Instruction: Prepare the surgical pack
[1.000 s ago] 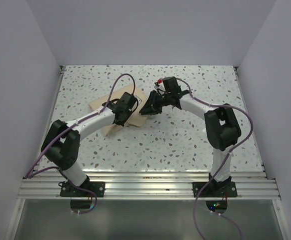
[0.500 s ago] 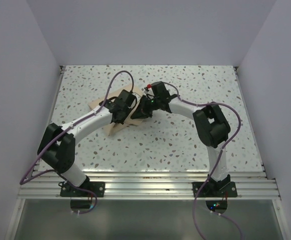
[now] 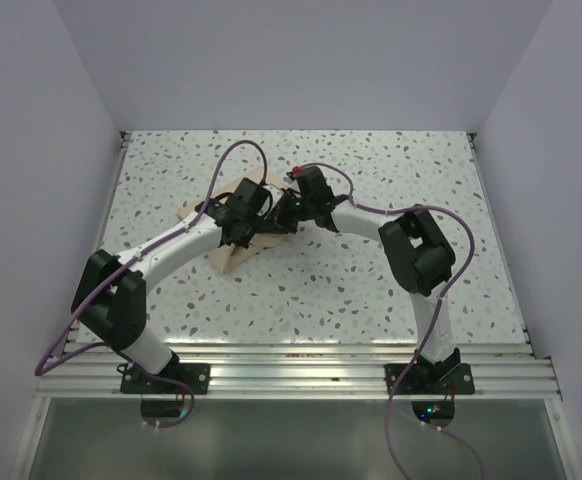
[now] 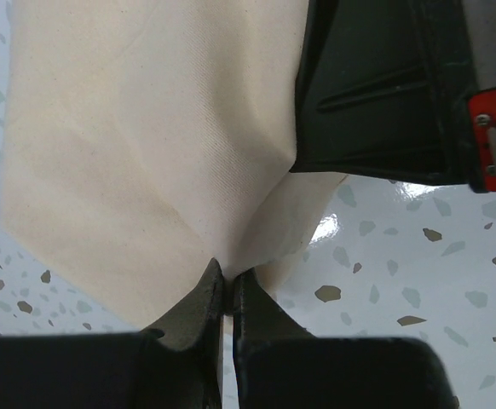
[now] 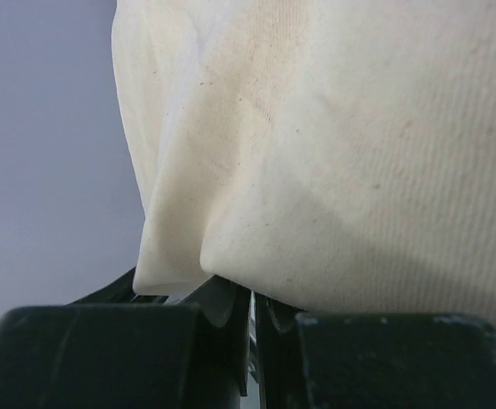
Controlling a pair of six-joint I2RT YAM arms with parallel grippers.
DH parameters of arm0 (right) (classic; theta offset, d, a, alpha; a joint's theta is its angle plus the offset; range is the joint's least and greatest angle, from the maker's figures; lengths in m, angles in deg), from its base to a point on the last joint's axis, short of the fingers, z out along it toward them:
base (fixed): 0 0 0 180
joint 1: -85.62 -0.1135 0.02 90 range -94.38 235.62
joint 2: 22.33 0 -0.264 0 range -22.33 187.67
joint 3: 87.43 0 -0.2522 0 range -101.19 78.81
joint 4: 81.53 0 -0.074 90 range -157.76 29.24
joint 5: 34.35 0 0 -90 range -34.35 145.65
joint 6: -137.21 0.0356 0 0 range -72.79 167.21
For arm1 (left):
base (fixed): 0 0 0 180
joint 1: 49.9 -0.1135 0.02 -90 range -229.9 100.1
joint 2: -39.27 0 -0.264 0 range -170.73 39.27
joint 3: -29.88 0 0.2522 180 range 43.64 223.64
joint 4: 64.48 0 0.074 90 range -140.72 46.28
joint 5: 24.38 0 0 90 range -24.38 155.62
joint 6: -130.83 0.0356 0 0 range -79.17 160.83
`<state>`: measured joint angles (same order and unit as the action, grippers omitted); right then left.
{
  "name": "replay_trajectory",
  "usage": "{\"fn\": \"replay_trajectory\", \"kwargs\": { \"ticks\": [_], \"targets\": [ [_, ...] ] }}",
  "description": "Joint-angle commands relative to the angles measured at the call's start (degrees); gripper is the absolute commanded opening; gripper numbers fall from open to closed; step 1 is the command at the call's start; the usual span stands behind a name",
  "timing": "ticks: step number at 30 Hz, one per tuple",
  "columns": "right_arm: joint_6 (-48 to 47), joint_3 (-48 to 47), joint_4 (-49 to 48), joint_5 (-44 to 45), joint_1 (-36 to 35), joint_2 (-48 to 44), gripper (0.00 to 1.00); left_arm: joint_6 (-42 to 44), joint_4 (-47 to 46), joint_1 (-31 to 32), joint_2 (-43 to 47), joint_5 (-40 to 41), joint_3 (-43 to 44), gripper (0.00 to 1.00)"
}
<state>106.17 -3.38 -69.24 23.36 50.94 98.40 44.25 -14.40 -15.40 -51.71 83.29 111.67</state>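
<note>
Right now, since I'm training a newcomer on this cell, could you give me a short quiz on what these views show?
1. True or false: the left gripper is pinching the tan sheet.
2. The right gripper is shut on: A) scissors, B) the tan sheet, C) nothing.
3. Fill in: the red part in the left wrist view belongs to the ___ arm.
Key: 1 true; 2 C; 3 right.

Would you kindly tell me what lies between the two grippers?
Only the tan sheet, pinched by the left gripper and running up to the right gripper, as the left wrist view shows.
</note>
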Motion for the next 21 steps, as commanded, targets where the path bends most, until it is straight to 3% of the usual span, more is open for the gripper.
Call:
{"fn": "replay_trajectory", "kwargs": {
  "ticks": [1,9,12,21],
  "targets": [
    [2.3,0.7,-7.2,7.2,-0.7,1.0,0.06,-1.8,-1.9,0.1,3.4,-3.4,1.3,0.00],
    [8.0,4.4,-21.4,13.6,-1.0,1.0,0.06,-2.0,-1.9,0.1,3.4,-4.6,1.0,0.00],
    [6.6,2.6,-14.5,13.3,-1.0,-0.7,0.06,-1.8,-1.9,0.2,3.4,-4.6,0.8,0.00],
    [0.0,9.8,-4.9,12.3,0.1,-8.9,0.07,-2.2,-2.0,0.2,3.2,-5.3,0.5,0.00]
  ]
}}
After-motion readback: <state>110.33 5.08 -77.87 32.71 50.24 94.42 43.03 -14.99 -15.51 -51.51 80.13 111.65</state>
